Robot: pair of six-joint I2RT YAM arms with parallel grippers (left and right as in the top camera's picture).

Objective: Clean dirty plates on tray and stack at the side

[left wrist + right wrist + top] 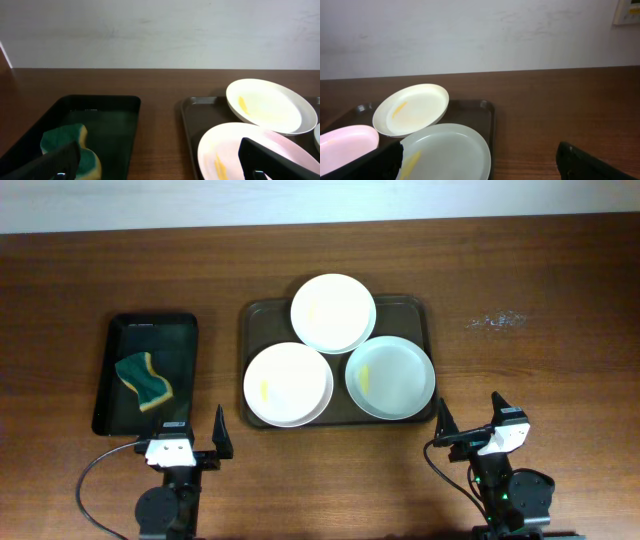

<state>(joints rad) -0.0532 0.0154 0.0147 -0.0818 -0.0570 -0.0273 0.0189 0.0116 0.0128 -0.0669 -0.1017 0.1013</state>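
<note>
Three white plates lie on the brownish-grey tray (pixel 420 308): one at the back (pixel 333 311), one front left (pixel 287 384), one front right (pixel 390 377). Each has a small yellow smear. My left gripper (pixel 181 438) is open and empty at the table's front, below the black tray. My right gripper (pixel 470 425) is open and empty at the front right, just off the tray's corner. The left wrist view shows the back plate (pixel 270 105) and the front left plate (pixel 225 150). The right wrist view shows the front right plate (pixel 450 150) and the back plate (pixel 412 110).
A narrow black tray (pixel 176 340) at the left holds a green and yellow cloth (pixel 144 380), which also shows in the left wrist view (pixel 65 142). Bare wooden table (pixel 530 360) lies right of the big tray, with a faint pale smudge (pixel 495 320).
</note>
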